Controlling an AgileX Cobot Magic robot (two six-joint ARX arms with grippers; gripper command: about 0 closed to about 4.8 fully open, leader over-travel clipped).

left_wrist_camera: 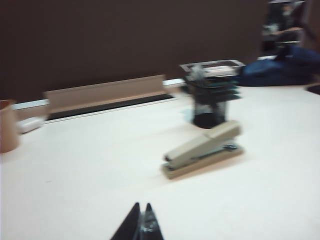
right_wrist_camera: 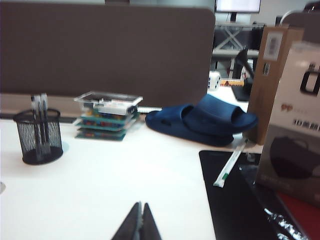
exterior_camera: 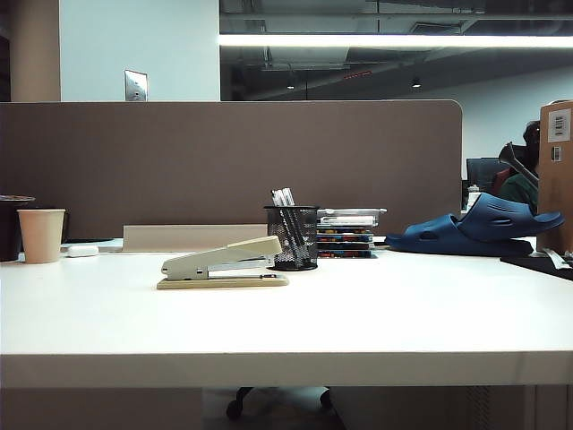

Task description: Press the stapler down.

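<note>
While the stapler [exterior_camera: 224,264] sits untouched mid-table w/ top arm raised, left gripper [left_wrist_camera: 141,223] & right gripper [right_wrist_camera: 139,221], both clenched and held back from it, should press squarely on the arm's front end.

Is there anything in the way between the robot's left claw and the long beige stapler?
Nothing visible blocks it. In the left wrist view only bare white table lies between the shut left gripper and the long beige stapler. The black mesh pen cup stands behind the stapler. The right gripper, also shut, sees no stapler.
</note>
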